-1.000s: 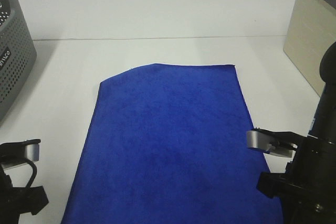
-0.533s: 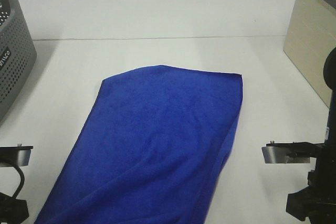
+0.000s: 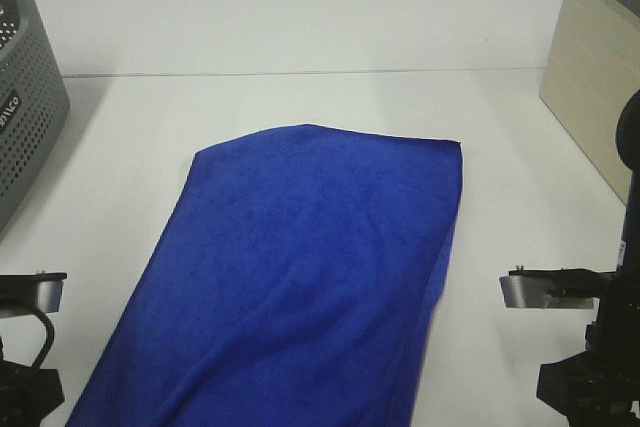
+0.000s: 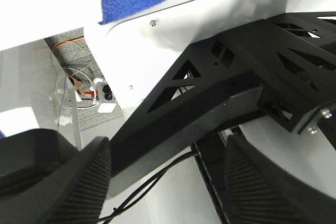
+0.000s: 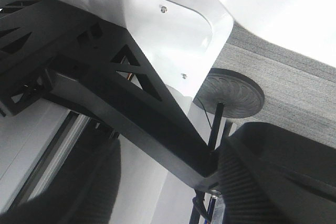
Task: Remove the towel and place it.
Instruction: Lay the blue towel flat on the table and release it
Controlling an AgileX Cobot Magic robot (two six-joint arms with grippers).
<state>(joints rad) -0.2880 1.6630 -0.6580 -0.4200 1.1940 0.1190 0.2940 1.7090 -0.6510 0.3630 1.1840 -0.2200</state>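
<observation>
White table (image 3: pixel 110 167) carries everything. Spread flat on it, slightly askew, lies the blue towel (image 3: pixel 300 277). It is clear of the grey basket (image 3: pixel 25 117) at the left edge and well apart from the beige box (image 3: pixel 595 87) at the right, and its near end runs out of the high view.

It looks soft, light and limp. It should sag and fold wherever it is not held, and the fuzzy pile should keep it from slipping between pads. A pinch on an edge or a corner seems best, ideally two corners at once to keep it flat.

The left gripper (image 3: pixel 35 342) and right gripper (image 3: pixel 545 337) sit either side of the towel's near end, off the cloth. Both have fingers spread wide with nothing between them.
</observation>
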